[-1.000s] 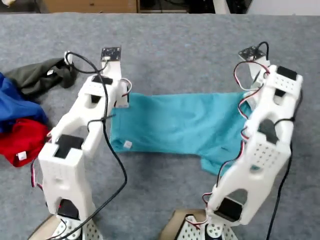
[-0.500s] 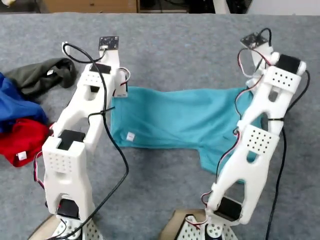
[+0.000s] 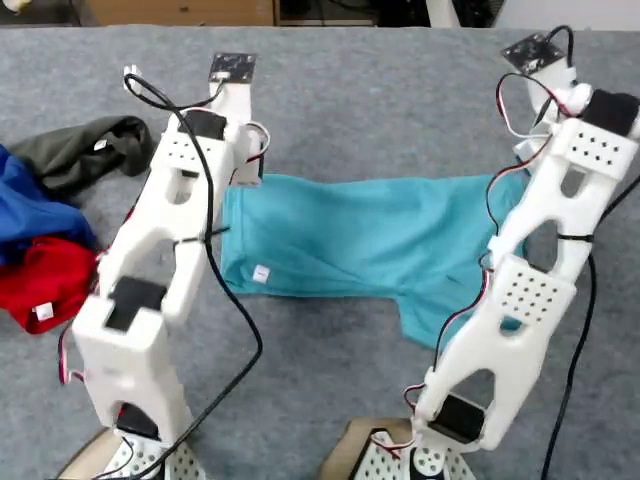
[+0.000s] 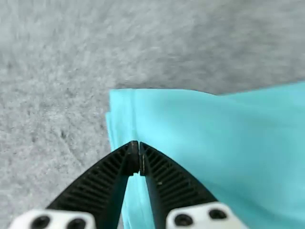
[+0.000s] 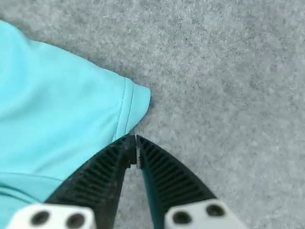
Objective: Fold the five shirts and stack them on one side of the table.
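A teal shirt (image 3: 370,240) lies spread across the middle of the grey table, partly folded, with a small white label on its near left part. My left gripper (image 3: 243,172) is at the shirt's far left corner. In the left wrist view this gripper (image 4: 138,155) is shut and empty above the teal shirt's (image 4: 214,138) folded edge. My right gripper (image 3: 517,172) is at the far right corner. In the right wrist view it (image 5: 133,143) is shut and empty above the teal shirt's (image 5: 57,105) hem beside a rounded corner.
Three more shirts are heaped at the left edge: a dark grey one (image 3: 80,150), a blue one (image 3: 25,205) and a red one (image 3: 40,285). Bare grey carpet (image 3: 380,110) stretches beyond the teal shirt. The arm bases (image 3: 400,450) stand at the near edge.
Both arms have risen above the table, leaving the teal shirt lying beneath them. The heap at the left has not moved.
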{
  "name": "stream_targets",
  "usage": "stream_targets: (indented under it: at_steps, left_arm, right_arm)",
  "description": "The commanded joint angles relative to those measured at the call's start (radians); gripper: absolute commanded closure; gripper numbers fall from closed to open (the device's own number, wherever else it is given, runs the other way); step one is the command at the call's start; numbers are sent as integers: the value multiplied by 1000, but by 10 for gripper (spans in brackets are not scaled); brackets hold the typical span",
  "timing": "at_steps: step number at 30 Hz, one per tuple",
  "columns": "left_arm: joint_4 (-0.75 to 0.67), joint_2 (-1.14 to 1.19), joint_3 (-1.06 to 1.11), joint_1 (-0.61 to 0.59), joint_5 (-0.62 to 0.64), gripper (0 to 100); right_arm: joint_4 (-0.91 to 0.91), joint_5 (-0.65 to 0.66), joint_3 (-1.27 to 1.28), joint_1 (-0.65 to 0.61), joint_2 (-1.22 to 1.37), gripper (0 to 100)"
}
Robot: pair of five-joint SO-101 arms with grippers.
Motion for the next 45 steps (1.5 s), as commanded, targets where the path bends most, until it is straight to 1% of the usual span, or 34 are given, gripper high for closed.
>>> stream_targets:
  at_steps: [1,3,4,5,7,9,13,15,19,21,24,26,28,33,37,40,45]
  left_arm:
    - [2,-188,91,34,-28,981]
    - [2,-259,160,40,-46,981]
    - [2,-291,195,40,-52,981]
    - [2,-323,232,40,-54,981]
    - [-11,-384,313,35,-63,981]
    - [-55,-441,423,34,-86,981]
    - [-89,-593,608,35,-109,981]
    - [-89,-673,667,34,-109,981]
    - [-89,-788,756,34,-109,981]
    - [-89,-814,786,34,-109,981]
    - [-83,-823,801,34,-109,981]
    - [-81,-826,804,34,-109,981]
    - [-81,-825,804,34,-107,981]
    - [-81,-823,804,34,-106,981]
    - [-78,-825,804,34,-103,981]
    - [-57,-831,802,34,-106,981]
    - [-31,-832,804,32,-107,981]
  right_arm:
    - [20,9,62,10,-119,882]
    - [20,11,97,15,-142,815]
    - [21,25,119,15,-154,813]
    - [21,48,151,15,-173,829]
    - [21,71,245,10,-225,906]
    - [20,72,380,5,-289,976]
    - [-12,69,685,-12,-400,985]
    - [-86,71,851,-21,-460,985]
    - [-290,68,1216,-62,-595,985]
    - [-411,64,1388,-94,-662,985]
    - [-592,18,1573,-113,-737,985]
    - [-667,3,1635,-111,-753,985]
    - [-689,3,1659,-108,-742,985]
    - [-689,6,1666,-107,-679,988]
    - [-657,8,1679,-105,-679,989]
    - [-652,8,1716,-104,-736,989]
    - [-652,8,1784,-104,-911,988]
